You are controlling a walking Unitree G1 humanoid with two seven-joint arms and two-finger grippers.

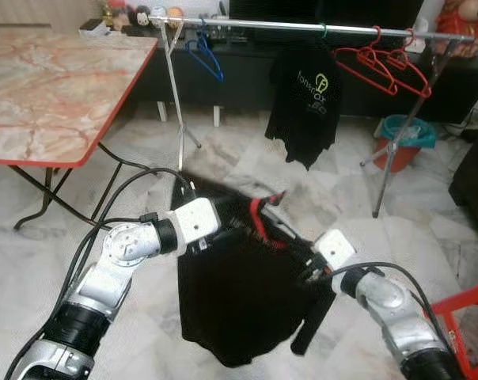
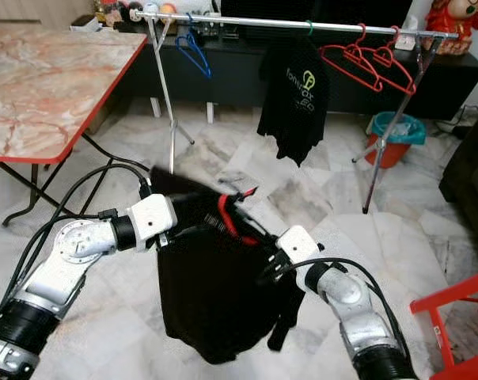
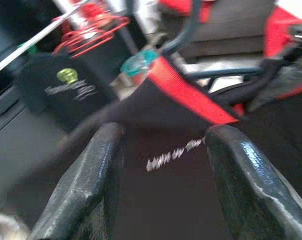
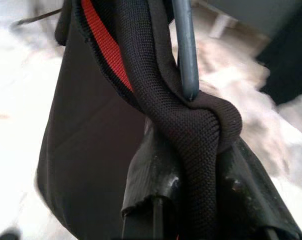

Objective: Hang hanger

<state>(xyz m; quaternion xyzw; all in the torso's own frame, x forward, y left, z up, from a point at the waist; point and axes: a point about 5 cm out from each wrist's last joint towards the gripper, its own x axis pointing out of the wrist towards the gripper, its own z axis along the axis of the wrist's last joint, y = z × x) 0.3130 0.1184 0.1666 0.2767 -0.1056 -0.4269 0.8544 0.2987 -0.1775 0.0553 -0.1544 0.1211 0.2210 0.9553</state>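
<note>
A black shirt [image 1: 239,301] with a red-lined collar [image 1: 259,218] hangs between my two grippers, low over the floor. A dark grey hanger bar [image 4: 187,50] runs through its neck. My left gripper [image 3: 163,135] is at the shirt's left shoulder, its fingers [image 3: 91,185] apart with black fabric across the gap. My right gripper [image 4: 196,150] is shut on a bunched fold of the shirt at the other shoulder, right beside the hanger bar. The clothes rail [image 1: 302,26] stands farther off, behind the shirt.
On the rail hang a blue hanger [image 1: 207,55], a black printed T-shirt [image 1: 306,103] and red hangers [image 1: 389,63]. A marble-top table [image 1: 57,87] stands left. A teal-and-red bucket [image 1: 405,134] sits by the rail's right leg, and a red stool [image 1: 468,309] is near right.
</note>
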